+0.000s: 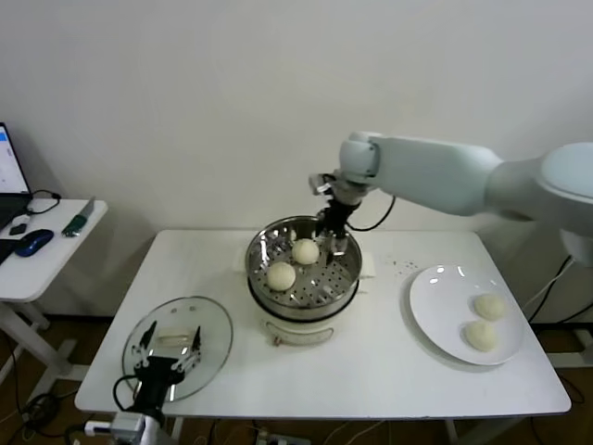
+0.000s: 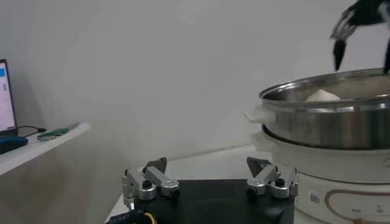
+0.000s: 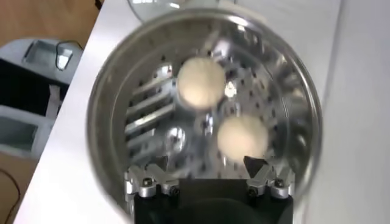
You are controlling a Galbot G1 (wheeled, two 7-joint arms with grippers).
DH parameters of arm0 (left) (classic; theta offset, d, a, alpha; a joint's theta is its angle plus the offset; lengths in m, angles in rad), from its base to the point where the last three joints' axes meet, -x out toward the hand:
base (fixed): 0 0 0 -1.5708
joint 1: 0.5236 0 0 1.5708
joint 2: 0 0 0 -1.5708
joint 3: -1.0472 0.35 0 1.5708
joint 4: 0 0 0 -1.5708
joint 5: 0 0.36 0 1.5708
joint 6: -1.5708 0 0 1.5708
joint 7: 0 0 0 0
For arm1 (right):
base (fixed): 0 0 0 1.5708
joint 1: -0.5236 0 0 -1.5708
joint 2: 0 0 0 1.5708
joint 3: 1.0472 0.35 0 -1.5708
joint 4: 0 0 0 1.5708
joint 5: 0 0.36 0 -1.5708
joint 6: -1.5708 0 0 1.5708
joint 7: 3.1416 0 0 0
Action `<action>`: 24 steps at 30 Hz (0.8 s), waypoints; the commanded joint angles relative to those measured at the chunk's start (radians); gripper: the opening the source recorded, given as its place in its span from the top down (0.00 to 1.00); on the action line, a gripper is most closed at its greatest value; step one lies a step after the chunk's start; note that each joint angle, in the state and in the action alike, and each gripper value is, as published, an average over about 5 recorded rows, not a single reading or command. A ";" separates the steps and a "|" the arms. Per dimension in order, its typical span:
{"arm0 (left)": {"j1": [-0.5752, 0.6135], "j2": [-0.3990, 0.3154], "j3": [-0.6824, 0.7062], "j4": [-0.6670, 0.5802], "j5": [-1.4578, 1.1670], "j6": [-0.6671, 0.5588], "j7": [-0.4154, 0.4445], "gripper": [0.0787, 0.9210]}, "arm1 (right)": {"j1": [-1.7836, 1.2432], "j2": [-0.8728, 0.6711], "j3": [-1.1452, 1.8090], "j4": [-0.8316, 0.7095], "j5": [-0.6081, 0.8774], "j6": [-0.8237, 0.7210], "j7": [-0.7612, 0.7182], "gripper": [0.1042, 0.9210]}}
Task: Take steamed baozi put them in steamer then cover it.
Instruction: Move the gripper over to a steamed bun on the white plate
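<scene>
Right gripper [image 1: 333,228], jaws wide and empty, hangs over the steamer's [image 1: 262,281] 1 o'clock rim above two baozi [image 1: 282,275]. Left gripper [image 1: 167,355], wide, sits by the glass lid [image 1: 215,332].

A plain white wall [image 1: 185,93] fills the background behind a white desk [image 1: 371,371]. Off the desk's left edge stands a higher white side table [image 1: 46,250], with a laptop's edge [image 1: 7,176] on it. Brown floor [image 1: 65,371] shows beneath.

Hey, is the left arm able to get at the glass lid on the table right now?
Probably yes: the left gripper hangs open right over the glass lid, nothing between them.
</scene>
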 commanded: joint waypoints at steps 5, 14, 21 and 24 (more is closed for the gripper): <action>0.006 -0.006 -0.002 0.001 0.013 0.006 0.001 0.12 | 0.006 -0.535 -0.006 0.270 -0.305 0.040 -0.030 0.12; 0.017 -0.012 -0.006 -0.008 0.049 0.017 -0.006 0.12 | -0.390 -0.738 0.300 0.195 -0.581 0.119 -0.034 0.12; 0.016 -0.029 0.002 -0.012 0.074 0.030 -0.009 0.12 | -0.638 -0.759 0.561 0.125 -0.704 0.168 -0.051 0.12; 0.020 -0.035 0.006 -0.010 0.086 0.030 -0.010 0.12 | -0.684 -0.743 0.613 0.088 -0.740 0.187 -0.057 0.12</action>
